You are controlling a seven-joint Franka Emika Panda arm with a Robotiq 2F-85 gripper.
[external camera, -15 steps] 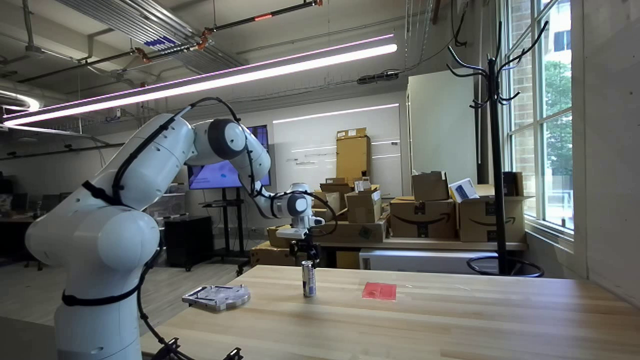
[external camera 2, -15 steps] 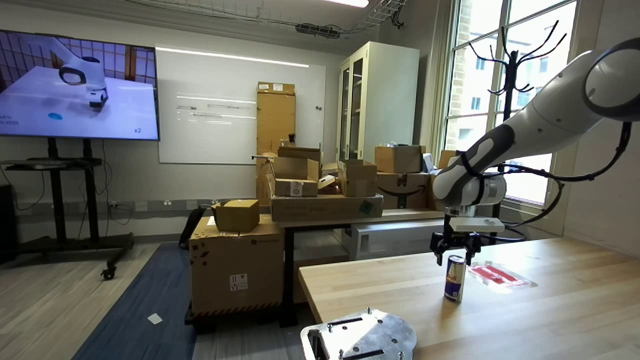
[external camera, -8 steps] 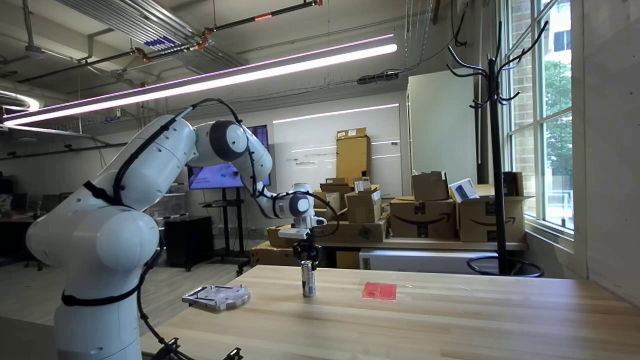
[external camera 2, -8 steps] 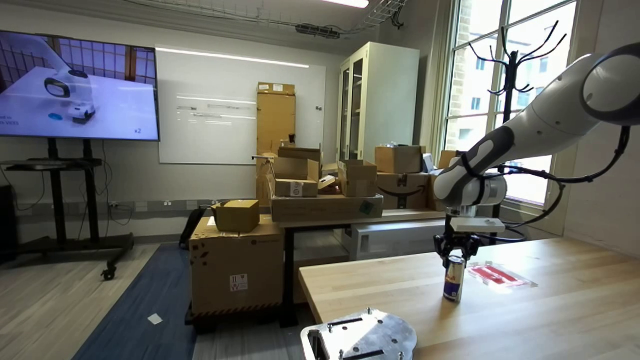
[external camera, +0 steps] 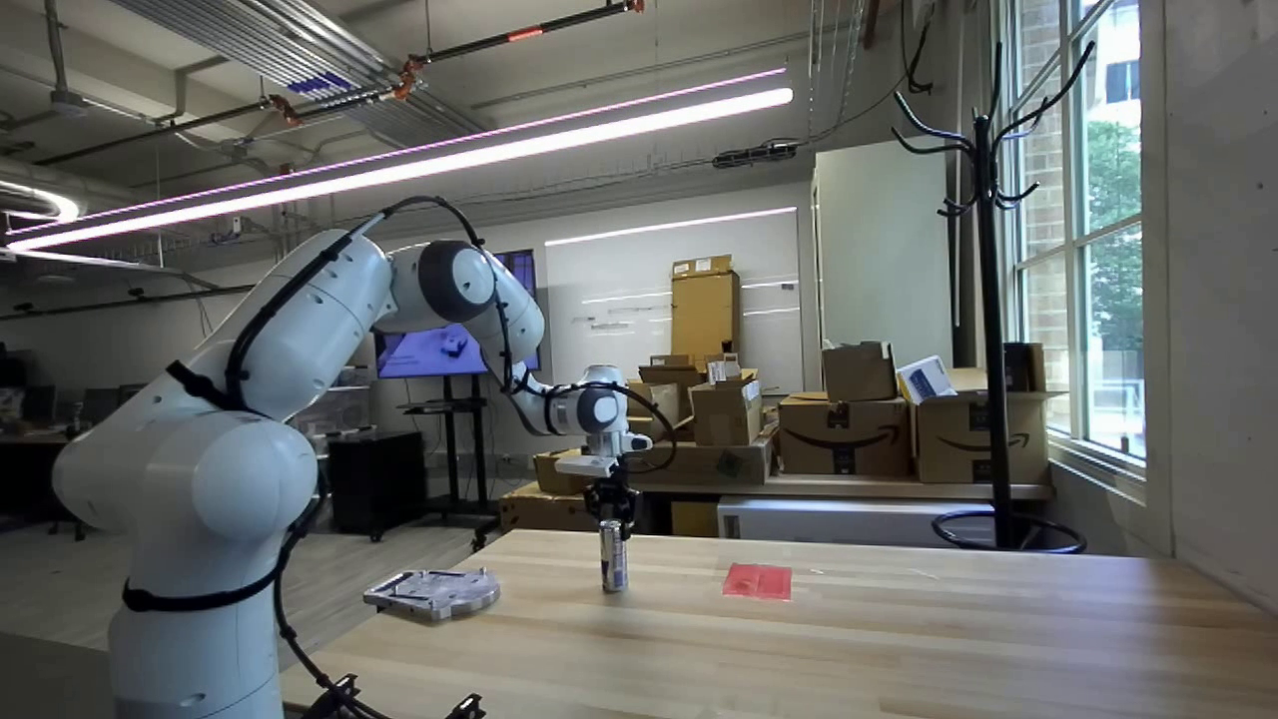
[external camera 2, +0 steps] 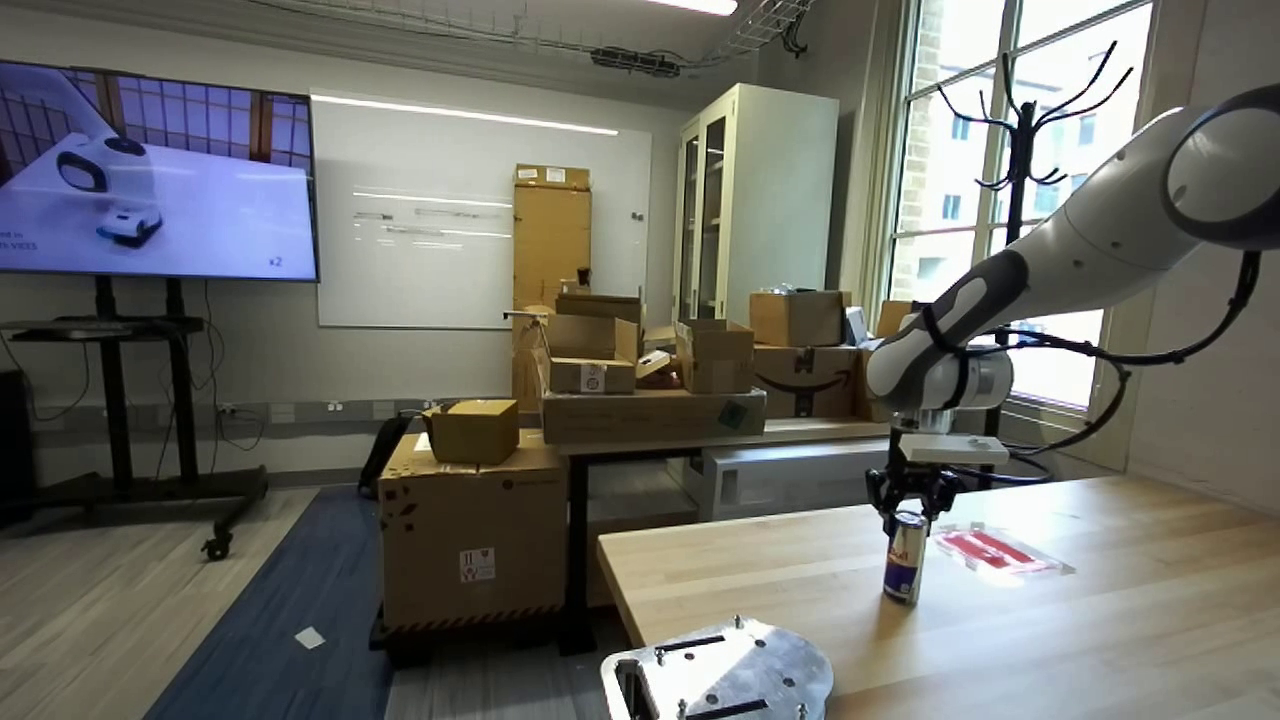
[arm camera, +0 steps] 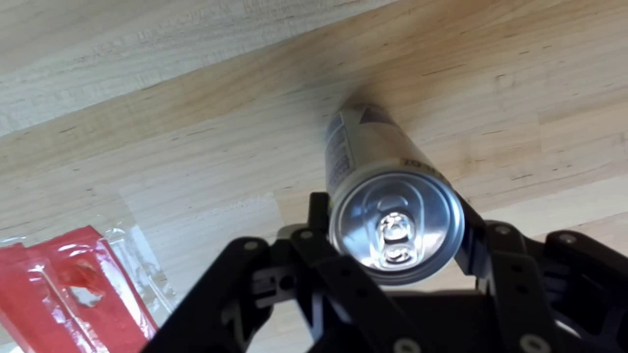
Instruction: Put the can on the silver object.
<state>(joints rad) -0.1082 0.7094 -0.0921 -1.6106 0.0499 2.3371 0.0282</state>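
Can (arm camera: 390,198) is upright, your jaws clamped near its top; the silver object (external camera 2: 735,670) lies well apart, at an edge of the surface (external camera: 899,639).

Daylight comes through the window (external camera: 1083,240) at right in both exterior views, washed nearly white in places. A ceiling lamp (external camera: 419,166) glows bright, and pale streaks of reflected light cross the whiteboard (external camera 2: 440,265). In the wrist view, the can (arm camera: 392,193) glints on top, glare sits on the red packet (arm camera: 59,284), a soft shadow lies on the worktop (arm camera: 196,162), and the gripper (arm camera: 392,223) is dark and slightly blurred.
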